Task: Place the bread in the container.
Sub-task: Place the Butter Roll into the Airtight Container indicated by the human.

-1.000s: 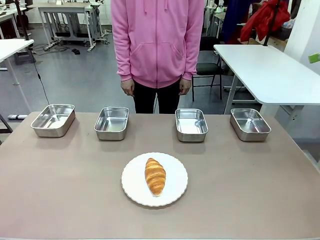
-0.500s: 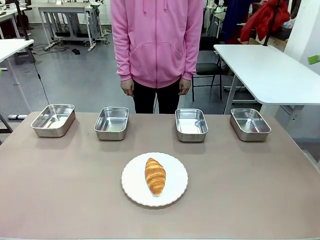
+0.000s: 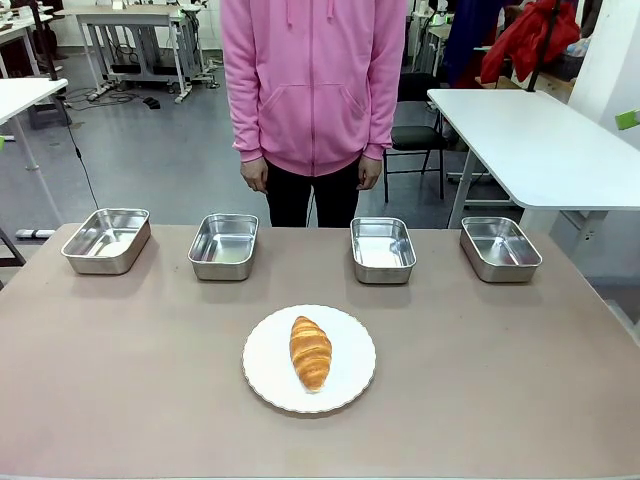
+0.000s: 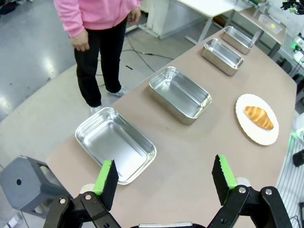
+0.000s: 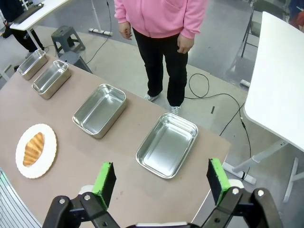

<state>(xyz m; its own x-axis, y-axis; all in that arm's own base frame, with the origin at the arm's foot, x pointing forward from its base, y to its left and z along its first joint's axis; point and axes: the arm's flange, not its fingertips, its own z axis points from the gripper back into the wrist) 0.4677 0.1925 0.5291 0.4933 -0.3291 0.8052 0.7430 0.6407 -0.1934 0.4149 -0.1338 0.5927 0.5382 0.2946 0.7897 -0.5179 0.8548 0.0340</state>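
You've got the left gripper [image 4: 164,166] hanging over the table [image 4: 190,152], jaws wide apart. Four steel pans [image 4: 115,145] run in a row along the edge by the person [image 4: 95,28] in pink. The croissant [image 4: 259,117] lies on the white plate [image 4: 263,136], apart from the pans

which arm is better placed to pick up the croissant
Nearly even; left, slightly. Both claws are open above opposite ends of the table: left claw by the leftmost pan, right claw by the rightmost pan. The croissant on its plate sits just left of the table's middle.

Front across table [image 3: 120,390], wrists high above
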